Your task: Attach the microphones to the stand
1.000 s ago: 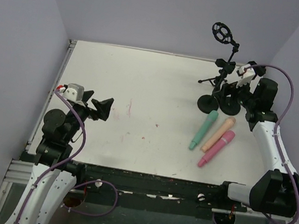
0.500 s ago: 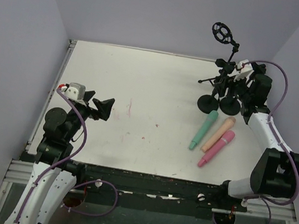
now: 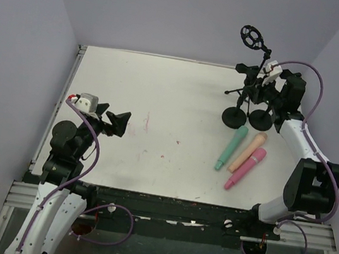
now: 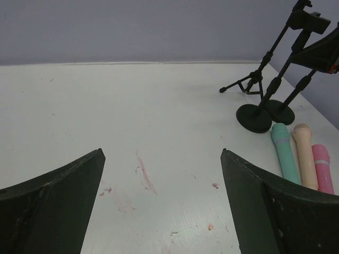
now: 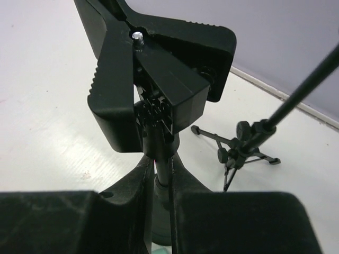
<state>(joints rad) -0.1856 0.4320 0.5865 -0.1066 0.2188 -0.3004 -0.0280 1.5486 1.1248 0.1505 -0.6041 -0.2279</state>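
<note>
Three microphones lie side by side right of centre: mint green (image 3: 231,148), peach (image 3: 247,152), pink (image 3: 245,168). Behind them are two black round-base stands (image 3: 235,116) (image 3: 260,119) and a tripod stand (image 3: 243,92) with a ring holder (image 3: 253,37). My right gripper (image 3: 269,94) is shut on the thin pole (image 5: 161,165) of the left round-base stand, just under its black clip holder (image 5: 153,63). My left gripper (image 3: 119,123) hovers over the table's left side, wide open and holding nothing (image 4: 161,153). The left wrist view also shows the mint microphone (image 4: 284,151).
The purple back wall and right wall stand close behind the stands. In the right wrist view the tripod stand (image 5: 238,153) is just right of the gripped pole. Faint pink marks (image 4: 144,174) stain the white table (image 3: 161,100).
My right gripper has moved back to the stands and shut on the left stand's pole. The left arm has barely shifted; the microphones have not moved.
</note>
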